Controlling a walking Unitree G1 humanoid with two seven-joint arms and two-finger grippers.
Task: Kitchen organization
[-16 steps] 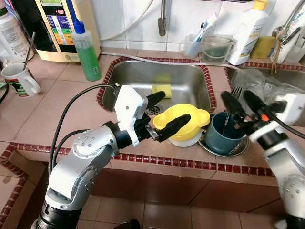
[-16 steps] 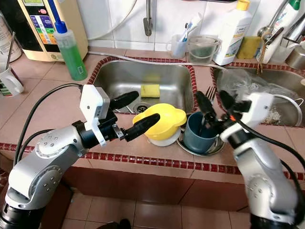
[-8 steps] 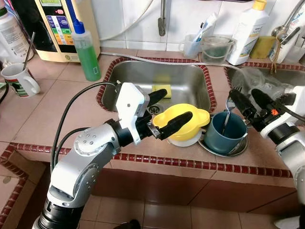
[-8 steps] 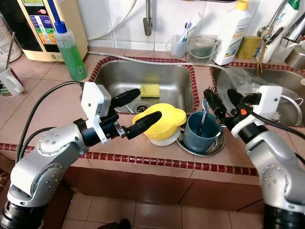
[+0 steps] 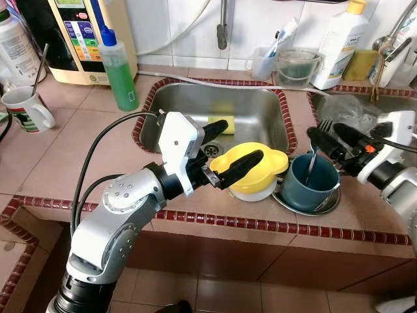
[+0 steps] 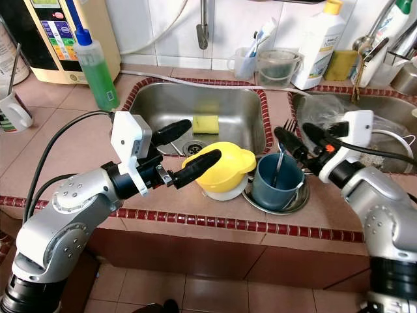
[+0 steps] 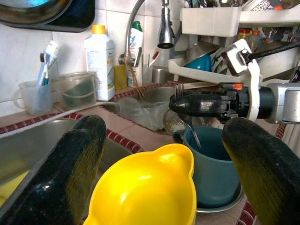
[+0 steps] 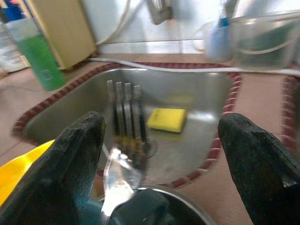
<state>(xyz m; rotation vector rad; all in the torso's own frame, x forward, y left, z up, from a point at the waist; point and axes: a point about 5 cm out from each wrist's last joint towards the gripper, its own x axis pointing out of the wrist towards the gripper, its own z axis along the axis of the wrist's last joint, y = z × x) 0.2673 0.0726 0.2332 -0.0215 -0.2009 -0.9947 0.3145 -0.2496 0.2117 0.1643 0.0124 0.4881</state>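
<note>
On the tiled counter's near edge, a yellow lemon-shaped plastic bowl (image 5: 253,167) sits on a white dish, just left of a dark teal ceramic mug (image 5: 313,183) standing on a round steel plate (image 5: 329,203). A steel fork (image 8: 124,126) stands in the mug. The left gripper (image 5: 223,150) hovers over the bowl's near left side, fingers spread apart. The right gripper (image 5: 330,137), fingers also apart, hangs beside the fork's tines at the mug's far right. A yellow rectangular sponge (image 6: 204,124) lies in the steel sink (image 6: 163,104) behind.
</note>
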